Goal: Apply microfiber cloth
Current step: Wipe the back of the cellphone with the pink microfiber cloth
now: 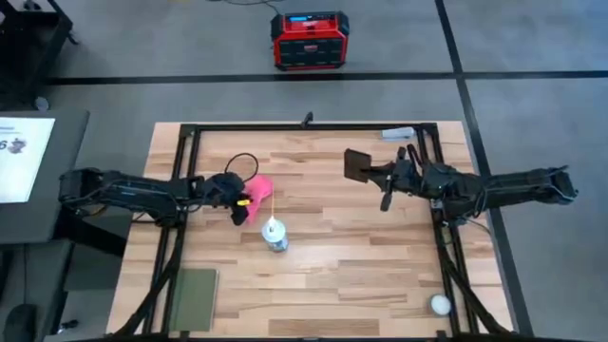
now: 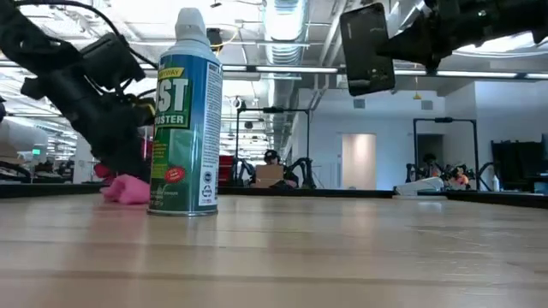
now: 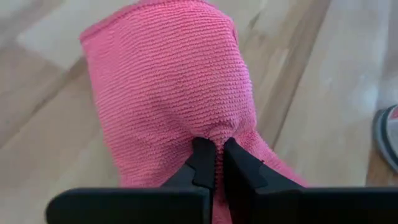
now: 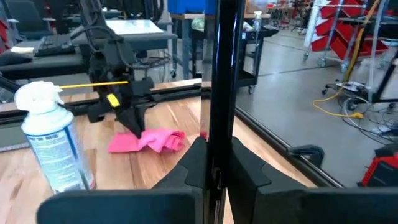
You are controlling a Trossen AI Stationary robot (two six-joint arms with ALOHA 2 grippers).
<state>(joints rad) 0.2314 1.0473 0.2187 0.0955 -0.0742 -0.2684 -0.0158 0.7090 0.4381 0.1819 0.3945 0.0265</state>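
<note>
- Down on the table [image 1: 323, 285], left gripper [image 3: 212, 155] pinched nearly closed on the pink microfiber cloth [image 3: 171, 87].
- Right gripper [image 4: 214, 146] clamps the black phone [image 2: 366, 49] aloft, edge-on.

The right gripper [image 4: 214, 163] grips the upright black phone [image 4: 225, 74] edge-on; beyond, the left gripper [image 4: 135, 128] pinches the microfiber cloth [image 4: 149, 140].

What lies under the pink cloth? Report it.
Bare wood of the table shows around the microfiber cloth, pinched in the left gripper. Anything beneath its folds is covered.
</note>
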